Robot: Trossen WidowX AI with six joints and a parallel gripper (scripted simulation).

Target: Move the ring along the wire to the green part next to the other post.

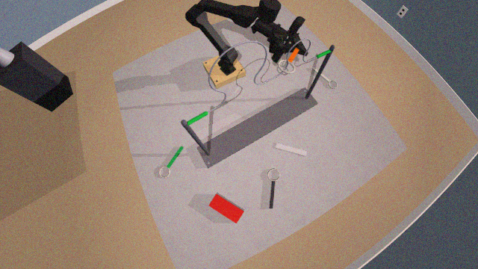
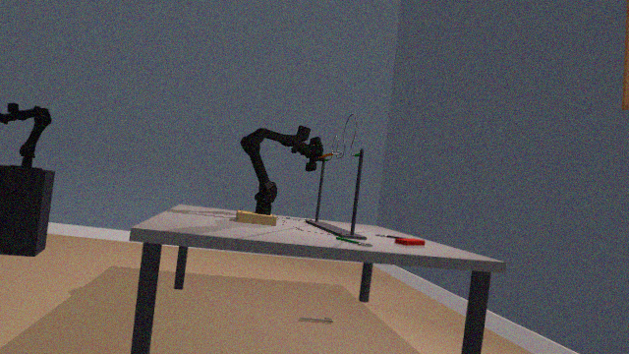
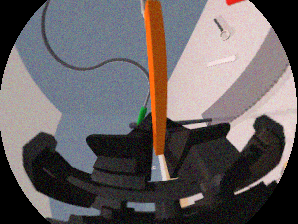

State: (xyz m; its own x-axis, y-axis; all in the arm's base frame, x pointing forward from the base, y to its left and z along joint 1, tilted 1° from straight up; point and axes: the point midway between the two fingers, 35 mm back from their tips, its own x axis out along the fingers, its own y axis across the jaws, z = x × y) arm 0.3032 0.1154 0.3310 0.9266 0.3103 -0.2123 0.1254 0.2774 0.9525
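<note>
The ring is around or close beside the grey wire, near the wire's smaller loop; whether it touches the wire cannot be told. Its orange handle is between the fingers of my gripper, which is shut on it. The grey wire runs between two green parts. One green part is at the right post, close to the gripper. The other green part is at the left post.
The dark base plate carries both posts. On the table lie a red block, a white bar, a black-handled ring, a green-handled ring and a pale-handled ring below the right post.
</note>
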